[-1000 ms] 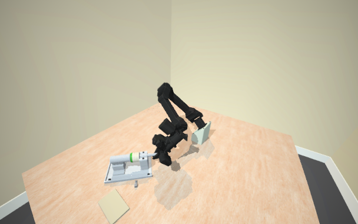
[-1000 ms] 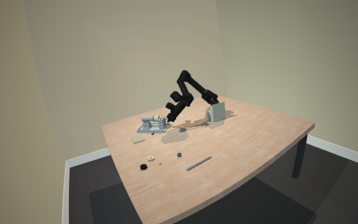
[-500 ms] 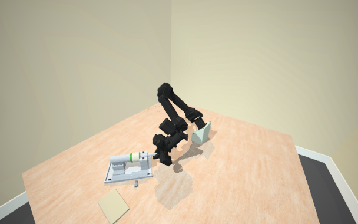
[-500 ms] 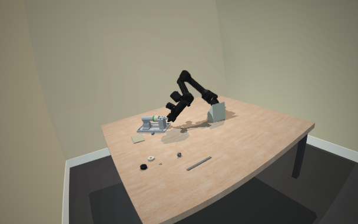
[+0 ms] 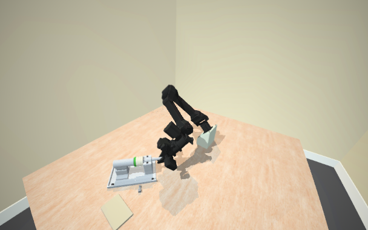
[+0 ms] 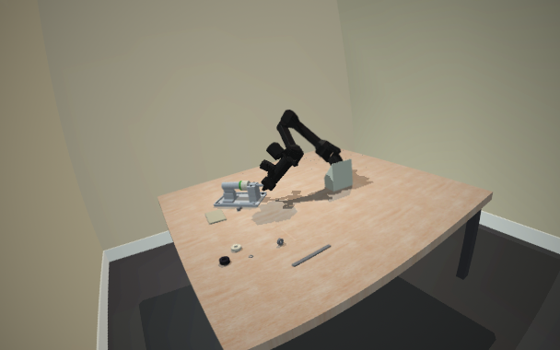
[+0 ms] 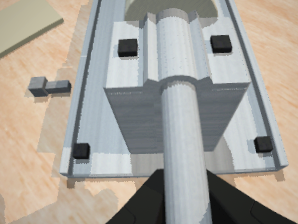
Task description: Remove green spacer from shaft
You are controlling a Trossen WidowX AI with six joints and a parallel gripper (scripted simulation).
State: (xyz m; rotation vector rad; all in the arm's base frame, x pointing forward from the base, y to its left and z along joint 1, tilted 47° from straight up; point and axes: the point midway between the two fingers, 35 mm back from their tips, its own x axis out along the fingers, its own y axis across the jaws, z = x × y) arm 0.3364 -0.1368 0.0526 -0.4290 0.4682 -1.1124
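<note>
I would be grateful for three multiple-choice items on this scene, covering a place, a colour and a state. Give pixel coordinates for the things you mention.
1. Where is the green spacer?
A) On the table
B) Between the big housing block and the cream spacers
C) On the loose grey bar

2. What colour is the thin square plate on the table?
A) Beige
B) Red
C) Blue

3. What are the fingers doing?
A) Standing open
B) Shut on nothing
C) Gripping the shaft

1 B: the green spacer (image 5: 135,161) (image 6: 240,185) touches the big housing block (image 5: 122,163) (image 6: 228,192).
2 A: the square plate (image 5: 117,212) (image 6: 215,216) (image 7: 27,22) looks beige.
3 C: the shaft (image 5: 157,158) (image 7: 184,135) runs between the fingers.
</note>
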